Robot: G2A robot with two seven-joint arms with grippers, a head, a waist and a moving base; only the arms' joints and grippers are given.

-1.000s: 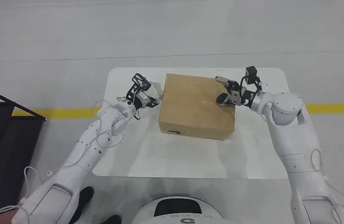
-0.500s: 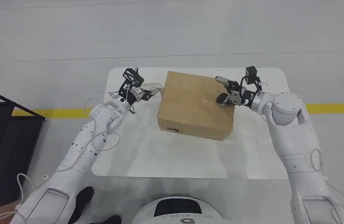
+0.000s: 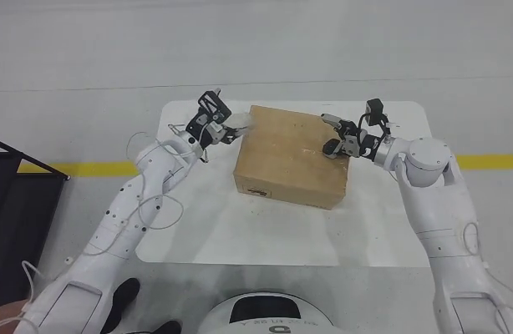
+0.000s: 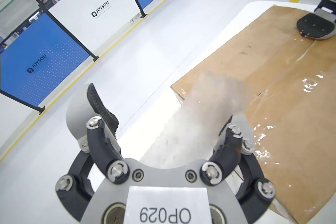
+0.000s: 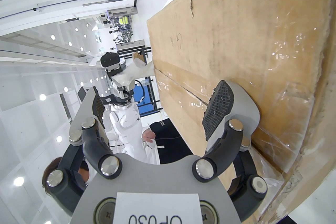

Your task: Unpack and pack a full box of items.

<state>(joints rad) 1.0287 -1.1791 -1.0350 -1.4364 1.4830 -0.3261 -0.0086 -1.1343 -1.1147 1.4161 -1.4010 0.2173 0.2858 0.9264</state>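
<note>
A closed brown cardboard box (image 3: 294, 159) (image 4: 275, 64) (image 5: 236, 25) lies in the middle of the white table (image 3: 206, 225), with glossy clear tape along its top seam. My left gripper (image 3: 219, 123) (image 4: 162, 104) hovers open at the box's far left corner. A whitish strip of tape (image 3: 240, 123) (image 4: 210, 104) (image 5: 136, 71) runs from one of its fingers to the box edge. My right gripper (image 3: 332, 134) (image 5: 160, 93) is open at the box's right end, with one finger pad (image 5: 219, 109) (image 4: 315, 25) resting on the top face.
The table's front half (image 3: 265, 242) lies bare before the box. A black frame (image 3: 6, 192) stands on the floor to the left, and a yellow floor line (image 3: 81, 169) runs under the table.
My left gripper pulled away to the left, then swung back up to the box's far corner with the tape strip trailing. The box's left end shifted slightly. The right gripper stayed put.
</note>
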